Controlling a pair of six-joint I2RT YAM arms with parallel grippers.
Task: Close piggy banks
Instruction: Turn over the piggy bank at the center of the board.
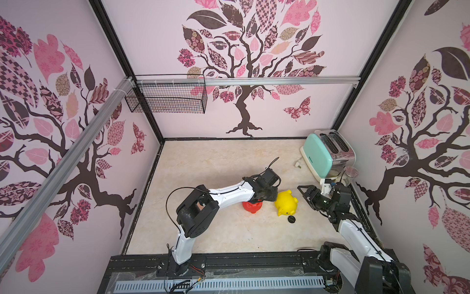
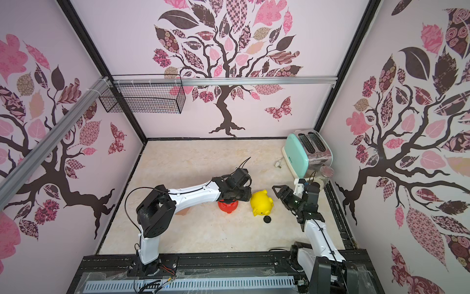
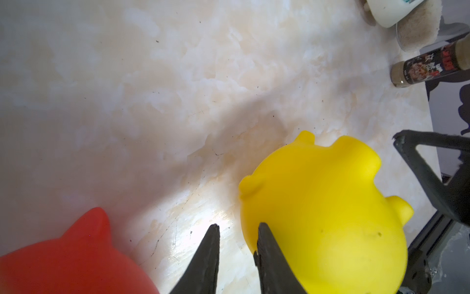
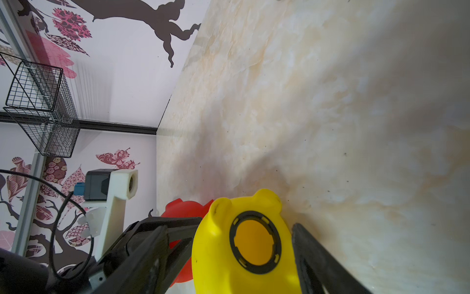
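Viewing from above: the yellow piggy bank [image 1: 287, 203] is seen on its side on the table [image 1: 229, 234], just beside the red piggy bank [image 1: 251, 207]. A black plug [image 1: 291, 219] lies loose by its snout.
Peach-pink piggy bank [image 2: 185, 211]: mostly hidden under the left arm.
Left wrist: the left gripper [image 3: 237, 229] is drawn narrow and nothing is seen gripped. It is placed between the red and yellow banks.
Right wrist: the right gripper [image 4: 248, 222] is spread wide, with the yellow bank framed between the jaws. Contact cannot be told. The belly hole [image 4: 255, 243] is unplugged.
Risk: the glossy round body may be rolled or squeezed out by an off-centre pinch. The crowded grippers may be knocked together.
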